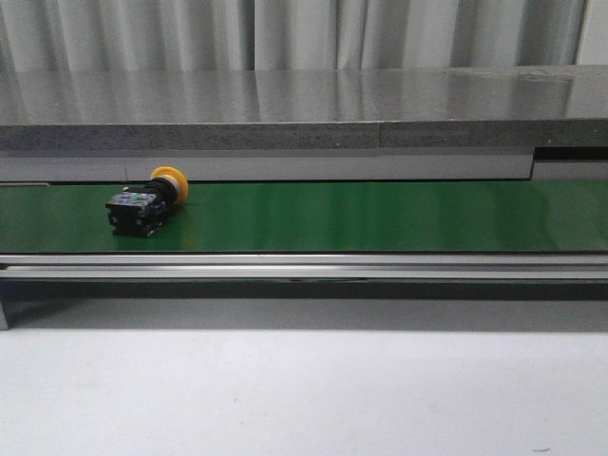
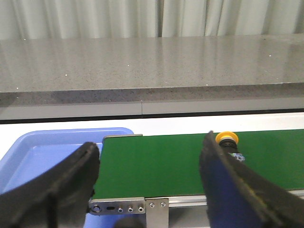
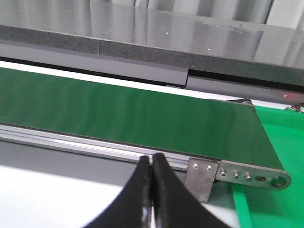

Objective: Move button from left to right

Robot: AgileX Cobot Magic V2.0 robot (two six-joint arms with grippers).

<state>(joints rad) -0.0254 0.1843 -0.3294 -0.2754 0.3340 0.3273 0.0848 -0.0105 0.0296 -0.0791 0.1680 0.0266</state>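
Observation:
The button (image 1: 147, 201) lies on its side on the green conveyor belt (image 1: 380, 217) at the left, its yellow cap toward the back and its black body toward the front. In the left wrist view the button (image 2: 228, 141) shows partly, just behind one black finger (image 2: 223, 180). My left gripper (image 2: 149, 161) is open and empty, near the belt's left end and on the near side of the button. My right gripper (image 3: 152, 164) is shut and empty, in front of the belt's right end. Neither gripper shows in the front view.
A blue tray (image 2: 42, 152) stands off the belt's left end. A green tray (image 3: 280, 142) stands off the belt's right end. A grey stone counter (image 1: 304, 104) runs behind the belt. A metal rail (image 1: 304, 266) edges the belt's front, above a white table surface (image 1: 304, 389).

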